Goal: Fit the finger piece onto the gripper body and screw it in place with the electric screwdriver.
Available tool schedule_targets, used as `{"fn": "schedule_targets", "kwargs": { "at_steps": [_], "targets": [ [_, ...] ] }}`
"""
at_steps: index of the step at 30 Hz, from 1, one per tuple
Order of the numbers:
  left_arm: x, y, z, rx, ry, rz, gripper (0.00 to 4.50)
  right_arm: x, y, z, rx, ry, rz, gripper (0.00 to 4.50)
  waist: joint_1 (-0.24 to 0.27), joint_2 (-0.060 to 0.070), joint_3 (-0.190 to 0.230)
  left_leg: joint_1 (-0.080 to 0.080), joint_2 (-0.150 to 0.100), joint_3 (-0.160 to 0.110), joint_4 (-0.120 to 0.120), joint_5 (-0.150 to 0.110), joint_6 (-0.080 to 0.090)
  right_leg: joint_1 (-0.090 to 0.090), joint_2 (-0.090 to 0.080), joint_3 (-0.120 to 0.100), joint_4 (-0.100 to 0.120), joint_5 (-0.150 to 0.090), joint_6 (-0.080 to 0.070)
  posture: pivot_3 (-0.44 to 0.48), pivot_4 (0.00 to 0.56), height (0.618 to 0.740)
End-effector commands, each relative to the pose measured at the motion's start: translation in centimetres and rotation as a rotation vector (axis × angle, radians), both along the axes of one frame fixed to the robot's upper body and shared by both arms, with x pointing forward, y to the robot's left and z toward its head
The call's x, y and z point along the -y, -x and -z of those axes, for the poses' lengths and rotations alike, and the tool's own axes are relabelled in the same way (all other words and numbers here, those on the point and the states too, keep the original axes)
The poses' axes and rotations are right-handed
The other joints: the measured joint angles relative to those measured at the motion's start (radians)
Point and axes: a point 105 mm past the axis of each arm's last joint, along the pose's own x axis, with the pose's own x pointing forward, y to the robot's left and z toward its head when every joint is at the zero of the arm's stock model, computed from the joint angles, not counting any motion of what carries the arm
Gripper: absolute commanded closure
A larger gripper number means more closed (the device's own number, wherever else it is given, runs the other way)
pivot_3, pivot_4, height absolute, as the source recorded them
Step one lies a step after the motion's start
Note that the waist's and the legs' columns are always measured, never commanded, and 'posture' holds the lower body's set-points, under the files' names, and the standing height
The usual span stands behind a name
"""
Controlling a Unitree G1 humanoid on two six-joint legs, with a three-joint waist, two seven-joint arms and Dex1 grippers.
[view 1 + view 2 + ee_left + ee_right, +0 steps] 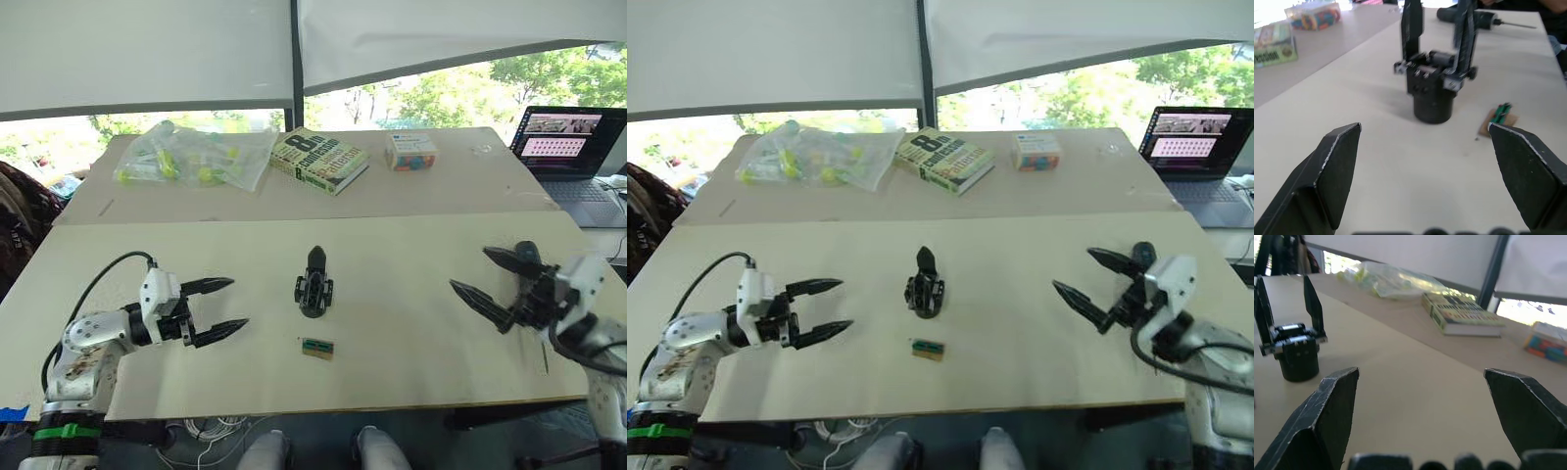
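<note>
The gripper body (313, 292) stands mid-table, a small black block with silvery details. Two black tapering pieces rise from it, and one of them is the finger piece (1411, 29). How firmly they sit cannot be told. My left gripper (238, 302) hovers open to the left of the body, pointing at it, with nothing between its fingers. On the right, my right gripper (470, 269) is open and empty too. The electric screwdriver (1474, 17) lies on the table under and behind the right gripper, its rounded end (527, 253) showing past the fingers.
A small tan-and-green block (316, 347) lies just in front of the gripper body. On the far table are a plastic bag (196, 157) of yellow-green parts, a book (318, 160) and a colourful box (410, 150). A laptop (573, 147) stands at the far right.
</note>
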Motion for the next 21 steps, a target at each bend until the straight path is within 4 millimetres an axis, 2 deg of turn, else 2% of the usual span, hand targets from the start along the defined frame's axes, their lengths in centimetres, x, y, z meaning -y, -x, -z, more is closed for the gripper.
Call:
{"fn": "schedule_targets", "kwargs": {
  "at_steps": [1, 5, 7, 9, 12, 16, 18, 21],
  "targets": [
    [1.1, 0.5, -2.0, 0.037, 0.020, 0.043, 0.10, 3.6, 2.7, -2.0, 0.103, -0.012, 0.252, 0.00, 0.005, 0.000, 0.000, 0.000, 0.000, 0.000, 0.000, 0.000, 0.000, 0.000, 0.000, 0.000, 0.000, 0.000, 0.000, 0.000, 0.150, 0.737],
    [1.6, 0.5, -3.0, 0.050, 0.037, 0.057, 0.10, 4.9, 5.8, 0.8, 0.000, 0.002, 0.363, 0.00, 0.008, 0.000, 0.000, 0.000, 0.001, 0.001, 0.000, 0.000, 0.000, 0.001, 0.001, 0.000, 0.000, -0.002, 0.003, 0.000, 0.150, 0.737],
    [1.7, 0.7, -3.2, 0.047, 0.030, 0.076, 0.10, 5.2, 6.3, 1.3, -0.032, -0.007, 0.393, 0.00, 0.001, 0.001, 0.000, 0.000, 0.002, 0.001, 0.000, 0.000, 0.000, 0.001, 0.002, 0.000, 0.000, -0.005, 0.005, 0.000, 0.150, 0.737],
    [1.7, 0.8, -3.3, 0.042, 0.026, 0.086, 0.10, 5.4, 6.0, 0.9, -0.043, -0.022, 0.407, 0.00, -0.014, 0.002, 0.000, 0.001, 0.004, 0.004, 0.000, 0.000, 0.000, 0.001, 0.002, 0.001, 0.000, -0.005, 0.005, 0.000, 0.150, 0.737],
    [2.0, 0.9, -3.7, 0.034, 0.043, 0.100, 0.10, 5.7, 4.3, 0.0, -0.094, -0.059, 0.396, 0.00, -0.025, 0.002, 0.000, 0.002, 0.006, 0.008, 0.000, 0.000, 0.000, 0.001, 0.003, 0.002, 0.000, -0.005, 0.005, 0.000, 0.150, 0.737],
    [2.7, 0.9, -4.2, -0.005, 0.063, 0.124, 0.10, 7.1, 0.5, -1.3, -0.199, -0.097, 0.452, 0.00, -0.023, 0.001, 0.001, 0.002, 0.009, 0.010, 0.000, 0.000, 0.000, 0.001, 0.006, 0.002, 0.000, -0.005, 0.004, 0.000, 0.150, 0.737],
    [2.9, 0.9, -4.5, -0.013, 0.072, 0.130, 0.10, 7.4, -0.7, -1.3, -0.269, -0.095, 0.460, 0.00, -0.016, 0.001, 0.001, 0.001, 0.009, 0.011, 0.000, 0.000, 0.000, 0.001, 0.006, 0.002, 0.000, -0.004, 0.004, 0.000, 0.150, 0.737],
    [3.5, 0.9, -5.1, 0.006, 0.078, 0.137, 0.10, 9.1, -4.2, -0.4, -0.429, -0.055, 0.533, 0.00, -0.014, 0.000, 0.002, 0.001, 0.011, 0.016, 0.000, 0.000, 0.000, 0.001, 0.008, 0.001, -0.001, -0.002, -0.002, 0.000, 0.150, 0.737]
  ]
}}
